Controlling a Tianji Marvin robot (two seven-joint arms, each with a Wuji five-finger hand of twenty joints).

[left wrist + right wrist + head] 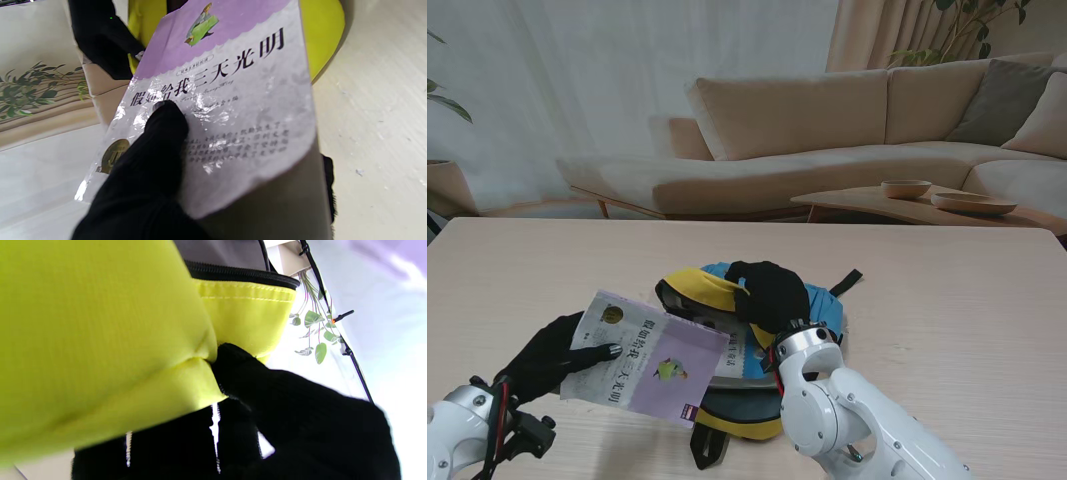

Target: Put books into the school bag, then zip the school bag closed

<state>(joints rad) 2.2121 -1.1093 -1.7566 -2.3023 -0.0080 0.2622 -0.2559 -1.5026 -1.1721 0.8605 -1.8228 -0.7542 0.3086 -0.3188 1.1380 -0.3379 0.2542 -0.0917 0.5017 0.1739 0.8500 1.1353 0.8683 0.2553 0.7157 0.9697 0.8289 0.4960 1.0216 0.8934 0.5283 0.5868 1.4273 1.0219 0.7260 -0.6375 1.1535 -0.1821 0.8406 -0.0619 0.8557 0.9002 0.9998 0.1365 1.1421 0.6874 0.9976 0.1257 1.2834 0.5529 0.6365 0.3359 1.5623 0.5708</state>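
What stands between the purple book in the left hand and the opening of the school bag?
Nothing visible blocks it. The right hand pinches the yellow flap, holding the school bag open. The left hand holds the purple book at the mouth, where another book already lies.

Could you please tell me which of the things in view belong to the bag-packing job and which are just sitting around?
Part of the job:
- purple book, held by the left hand
- school bag, its yellow flap gripped by the right hand
- another book already inside the open bag

Just lying about:
- two bowls on the coffee table
- sofa
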